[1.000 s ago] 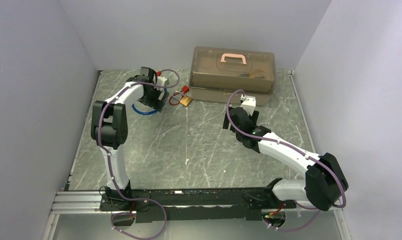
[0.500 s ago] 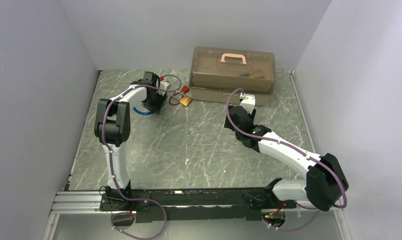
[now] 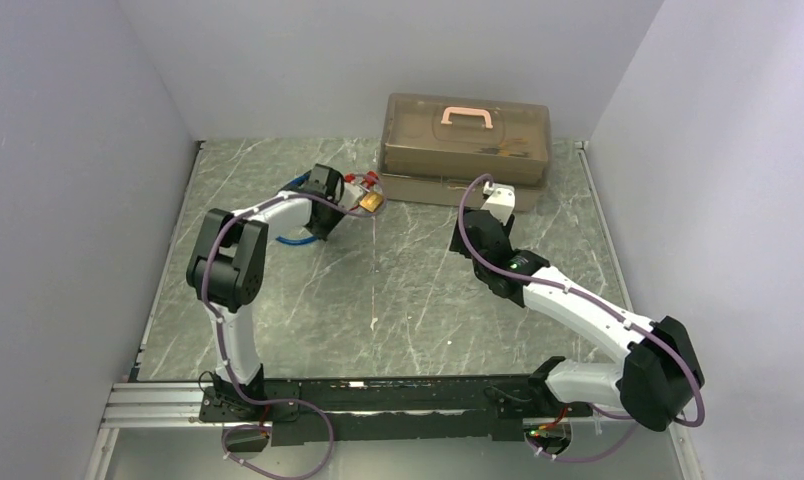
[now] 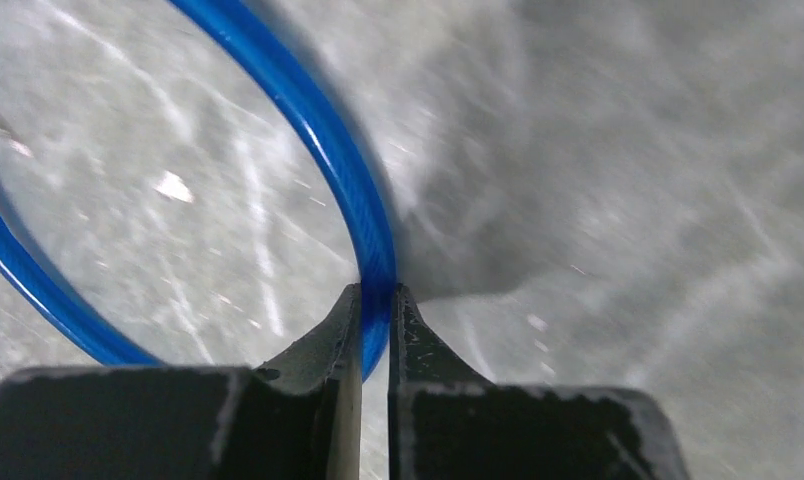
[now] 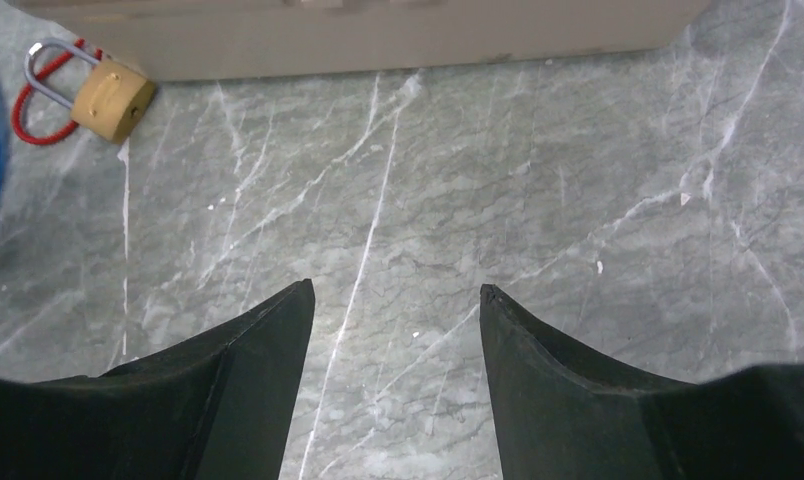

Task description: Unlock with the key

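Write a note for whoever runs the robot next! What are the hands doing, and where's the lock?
Left gripper: shut on the blue ring, close beside the padlock.
Right gripper: open, empty, above the table.
Padlock: on the table in front of the toolbox, shackle looks closed.
Done: ring gripped.
Left: the key itself isn't visible; insert it, turn it.

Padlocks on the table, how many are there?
1. The brass padlock lies on the marble table, just in front of the brown toolbox. More could be hidden inside the toolbox.
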Tool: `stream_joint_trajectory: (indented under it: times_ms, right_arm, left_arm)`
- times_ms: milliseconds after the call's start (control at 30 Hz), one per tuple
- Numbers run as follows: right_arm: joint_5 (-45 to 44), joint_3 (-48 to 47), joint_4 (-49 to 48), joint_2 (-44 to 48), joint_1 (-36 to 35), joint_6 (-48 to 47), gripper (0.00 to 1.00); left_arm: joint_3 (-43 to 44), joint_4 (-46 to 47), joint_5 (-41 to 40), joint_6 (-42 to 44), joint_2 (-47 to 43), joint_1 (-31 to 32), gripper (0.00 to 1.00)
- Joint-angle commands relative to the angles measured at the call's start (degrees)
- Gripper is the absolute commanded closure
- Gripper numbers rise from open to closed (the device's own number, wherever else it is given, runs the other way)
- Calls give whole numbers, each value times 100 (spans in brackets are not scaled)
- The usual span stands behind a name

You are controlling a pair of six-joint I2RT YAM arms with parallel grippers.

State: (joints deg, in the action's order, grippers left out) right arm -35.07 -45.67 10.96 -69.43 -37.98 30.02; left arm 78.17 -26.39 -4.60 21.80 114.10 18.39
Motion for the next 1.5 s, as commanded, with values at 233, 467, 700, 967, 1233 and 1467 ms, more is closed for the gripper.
stream_joint_trajectory:
  times_ms: [233,467,700,967,1233,1467]
  right_arm:
    - [-546,-68,299,676,-35,-46,37]
    - [-932,-21,411,1010,-15,-126,36]
    - [-994,-45,388,1107,65,-132,29]
    - [-452,-29,-5,220,61,17,27]
    - [-22,-764,-582,-1651,-628,45,27]
    - [203,-1532,-967,-2902,-960,10,21]
  left_arm:
    - [-2037,-469,907,-526,-1072,1928,91]
    - [-1729,-1078,2239,-144,-1419,2804,72]
    - [-1318,-1843,2656,344,-1811,2785,1]
    - [435,-2857,3576,827,-2137,201,1]
    - [2155,-1816,2358,-619,-426,-737,1]
    - [3534,-1249,1728,-1466,1124,-681,1]
